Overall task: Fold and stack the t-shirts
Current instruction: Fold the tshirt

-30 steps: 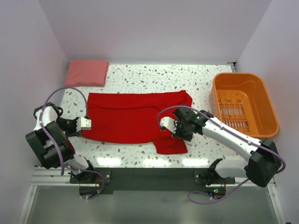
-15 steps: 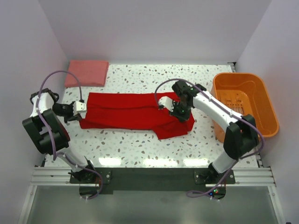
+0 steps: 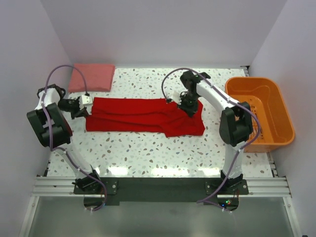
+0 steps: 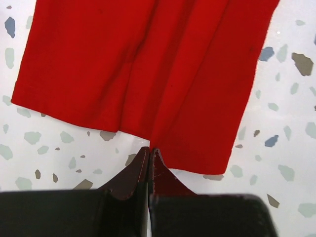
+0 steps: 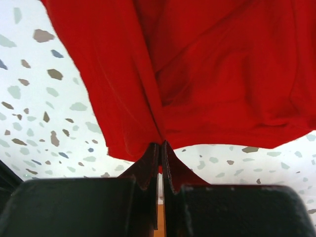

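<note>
A red t-shirt [image 3: 138, 116] lies across the middle of the table as a long band, folded over lengthwise, with a bunched flap at its right end. My left gripper [image 3: 87, 105] is shut on the shirt's left edge. In the left wrist view the closed gripper [image 4: 149, 149] pinches the red cloth [image 4: 148, 64] at its hem. My right gripper [image 3: 187, 107] is shut on the shirt near its right end. In the right wrist view the closed gripper [image 5: 161, 144] holds a fold of the cloth [image 5: 222, 74], which hangs slightly lifted.
A folded pink t-shirt [image 3: 92, 77] lies at the back left corner. An orange basket [image 3: 276, 123] stands at the right edge, close to my right arm. The speckled table [image 3: 148, 153] shows in front of the red shirt. White walls enclose three sides.
Both grippers moved from the shirt's near edge toward the back, carrying that edge over. The shirt went from a wide spread to a narrow folded band.
</note>
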`<state>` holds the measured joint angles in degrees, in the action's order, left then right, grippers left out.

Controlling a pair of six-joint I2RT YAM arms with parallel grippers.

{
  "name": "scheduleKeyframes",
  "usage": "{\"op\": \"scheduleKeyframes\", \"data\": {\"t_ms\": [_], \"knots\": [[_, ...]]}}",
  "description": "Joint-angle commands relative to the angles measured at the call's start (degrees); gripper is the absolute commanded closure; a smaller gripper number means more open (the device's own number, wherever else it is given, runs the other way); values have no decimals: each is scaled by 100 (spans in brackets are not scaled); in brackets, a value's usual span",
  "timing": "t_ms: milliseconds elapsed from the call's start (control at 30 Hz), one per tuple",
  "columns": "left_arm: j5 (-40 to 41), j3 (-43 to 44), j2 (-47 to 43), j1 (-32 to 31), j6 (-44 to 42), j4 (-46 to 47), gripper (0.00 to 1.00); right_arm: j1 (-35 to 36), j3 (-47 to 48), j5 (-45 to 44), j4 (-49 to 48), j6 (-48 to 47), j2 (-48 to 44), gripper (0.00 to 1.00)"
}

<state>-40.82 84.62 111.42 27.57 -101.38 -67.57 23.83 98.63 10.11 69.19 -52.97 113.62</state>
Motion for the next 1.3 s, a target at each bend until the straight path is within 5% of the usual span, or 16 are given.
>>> {"op": "scheduleKeyframes", "data": {"t_ms": [0, 433, 533, 567, 667, 867, 1267], "knots": [[-146, 309, 248, -85, 408, 340, 100, -195, 524, 44, 288, -275, 230, 100], [-93, 564, 759, -252, 1085, 903, 99, -283, 1316, 70, 359, -135, 1074, 100], [-190, 625, 706, -252, 1725, 1202, 78, -327, 1510, 0, 385, 128, 1171, 81], [-207, 661, 663, -261, 1919, 1298, 73, -362, 1545, 17, 402, 312, 1162, 66], [-207, 845, 557, -130, 2666, 1221, 63, -537, 1589, 140, 595, 733, 1013, 54], [-304, 776, 320, 283, 3475, 395, 46, -906, 520, 685, 868, 1831, 337, 53], [-269, -841, -120, 416, 5251, 1482, 45, -1408, -1003, 1107, -142, 2511, 98, 52]]}}
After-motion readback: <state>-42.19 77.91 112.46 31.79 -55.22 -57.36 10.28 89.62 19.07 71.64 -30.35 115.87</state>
